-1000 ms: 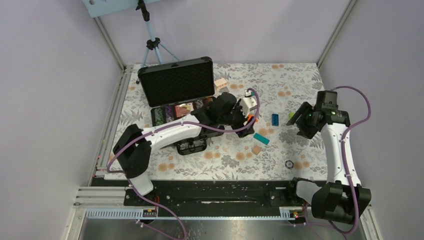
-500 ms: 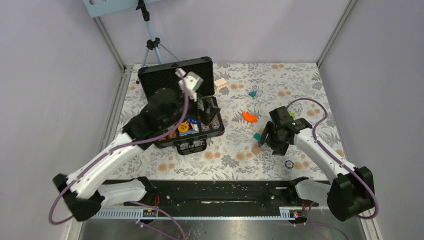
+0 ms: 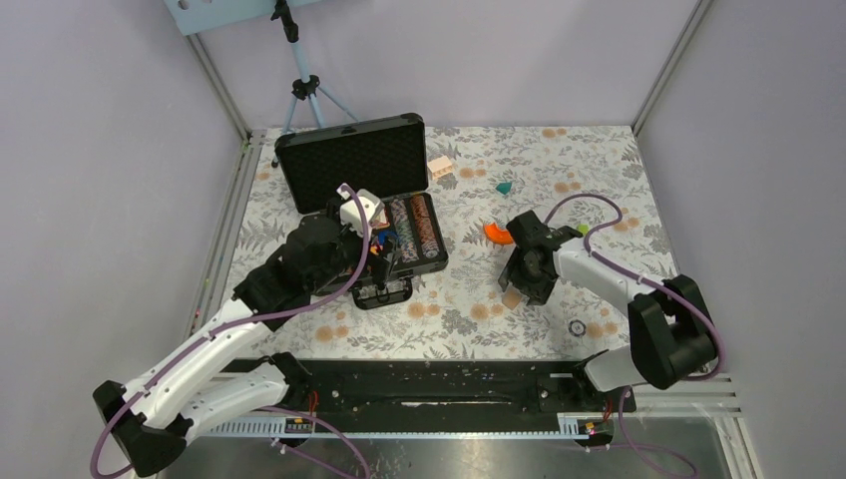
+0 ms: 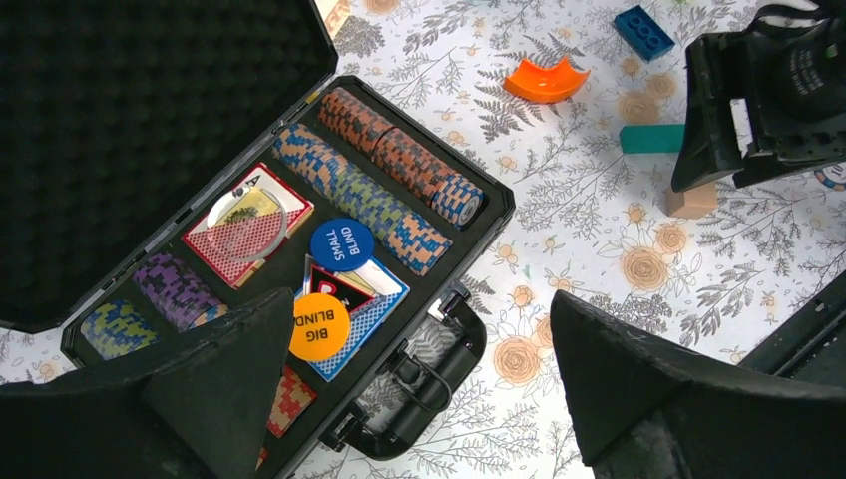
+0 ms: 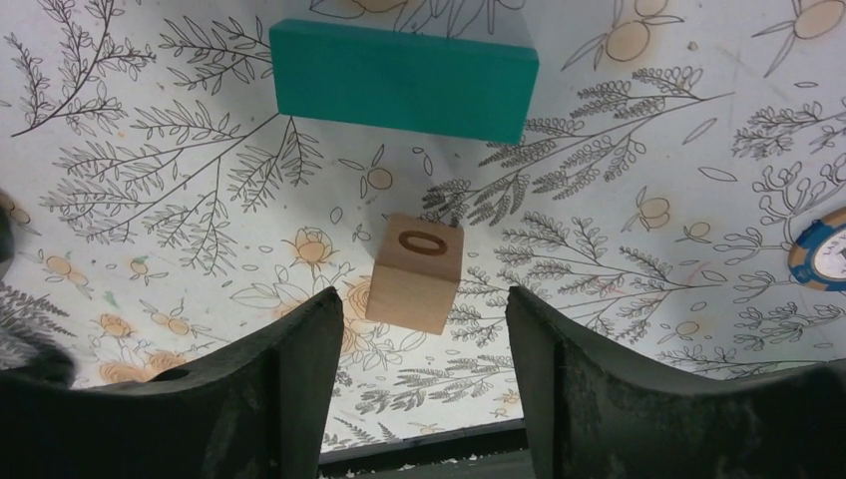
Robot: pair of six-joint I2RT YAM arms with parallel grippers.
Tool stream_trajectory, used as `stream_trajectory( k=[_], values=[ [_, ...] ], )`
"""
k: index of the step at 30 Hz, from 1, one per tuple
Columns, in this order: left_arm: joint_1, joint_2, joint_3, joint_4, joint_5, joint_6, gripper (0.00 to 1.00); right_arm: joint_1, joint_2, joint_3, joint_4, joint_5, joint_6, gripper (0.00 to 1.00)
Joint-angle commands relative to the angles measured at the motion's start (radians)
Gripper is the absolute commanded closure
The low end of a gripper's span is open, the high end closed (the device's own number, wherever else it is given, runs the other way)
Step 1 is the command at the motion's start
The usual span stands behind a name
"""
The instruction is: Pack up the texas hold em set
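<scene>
The black briefcase (image 3: 351, 160) lies open at the back left, its foam lid up. In the left wrist view its tray (image 4: 496, 203) holds rows of striped chips (image 4: 384, 190), card decks (image 4: 261, 232), a blue "SMALL BLIND" disc (image 4: 341, 244) and an orange "BIG BLIND" disc (image 4: 319, 326). My left gripper (image 4: 419, 399) (image 3: 384, 267) is open and empty above the case's front edge and handle (image 4: 431, 367). My right gripper (image 5: 424, 389) (image 3: 521, 284) is open and empty, low over a wooden cube (image 5: 417, 272). A loose striped chip (image 5: 823, 249) (image 3: 578, 326) lies on the table right of it.
A teal block (image 5: 402, 80) lies just beyond the cube. An orange curved block (image 3: 498, 233), a blue brick (image 4: 648, 30), a small teal piece (image 3: 505, 187) and a tan block (image 3: 440, 166) lie on the flowered cloth. A tripod (image 3: 304, 90) stands behind the case.
My left arm has moved left and up to above the case's front edge. My right gripper has moved left and now sits over the wooden cube.
</scene>
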Motion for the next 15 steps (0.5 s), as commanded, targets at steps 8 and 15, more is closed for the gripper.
stream_trajectory(
  k=[8, 15],
  values=[
    [0.005, -0.035, -0.003, 0.055, -0.019, 0.029, 0.01, 0.028, 0.081, 0.062, 0.015, 0.064, 0.036, 0.4],
    [0.006, -0.037, -0.007, 0.054, -0.017, 0.031, 0.01, 0.036, 0.117, 0.063, 0.024, 0.059, 0.032, 0.46]
  ],
)
